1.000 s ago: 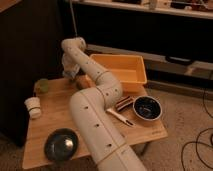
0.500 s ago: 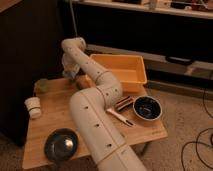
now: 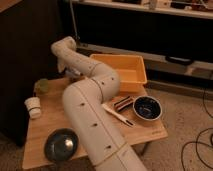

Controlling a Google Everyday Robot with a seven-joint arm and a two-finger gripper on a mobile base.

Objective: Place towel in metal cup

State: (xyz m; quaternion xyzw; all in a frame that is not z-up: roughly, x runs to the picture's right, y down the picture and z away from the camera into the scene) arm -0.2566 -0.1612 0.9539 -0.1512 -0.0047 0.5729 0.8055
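Observation:
My white arm (image 3: 92,107) runs from the bottom of the camera view up over the wooden table (image 3: 50,130) and bends down at the back left. My gripper (image 3: 69,73) hangs there just above the table's far edge, with a small greyish thing, perhaps the metal cup (image 3: 75,76), right at it. A crumpled green lump, likely the towel (image 3: 41,86), lies on the table to the left of the gripper and apart from it.
A white cup (image 3: 32,106) stands at the left edge. A grey round bowl (image 3: 61,145) sits at the front left. A yellow tray (image 3: 125,70) is at the back right, a dark blue bowl (image 3: 147,107) at the right, a utensil (image 3: 117,114) and a dark striped block (image 3: 123,102) beside it.

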